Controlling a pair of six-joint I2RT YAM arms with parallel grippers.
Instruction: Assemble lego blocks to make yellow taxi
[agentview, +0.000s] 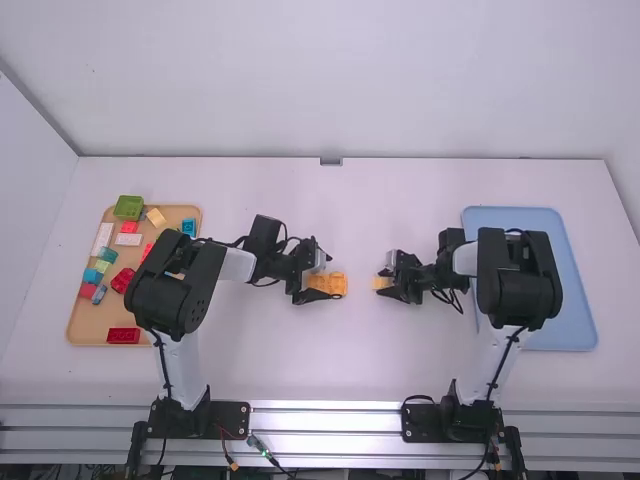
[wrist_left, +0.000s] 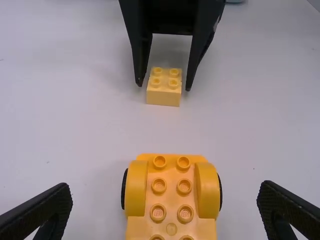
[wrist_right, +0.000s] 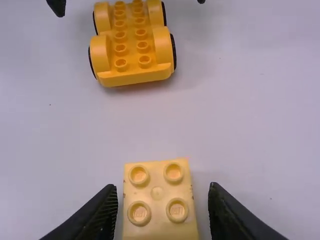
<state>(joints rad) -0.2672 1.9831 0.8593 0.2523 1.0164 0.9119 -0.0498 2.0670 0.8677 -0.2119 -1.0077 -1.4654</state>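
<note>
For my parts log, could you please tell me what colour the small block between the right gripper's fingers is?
The block is pale yellow, clearest in the right wrist view.

1 yel. plastic wheeled car base; 1 pale-yel. sq. plastic block w/ 4 studs. Trays: 1 tan rect. tray, 1 lt.-blue rect. tray. On tan, partly hidden, so min. counts: 5 red plastic blocks, 3 blue plastic blocks, 2 pale-pink plastic blocks, 1 lg. green plastic block.
</note>
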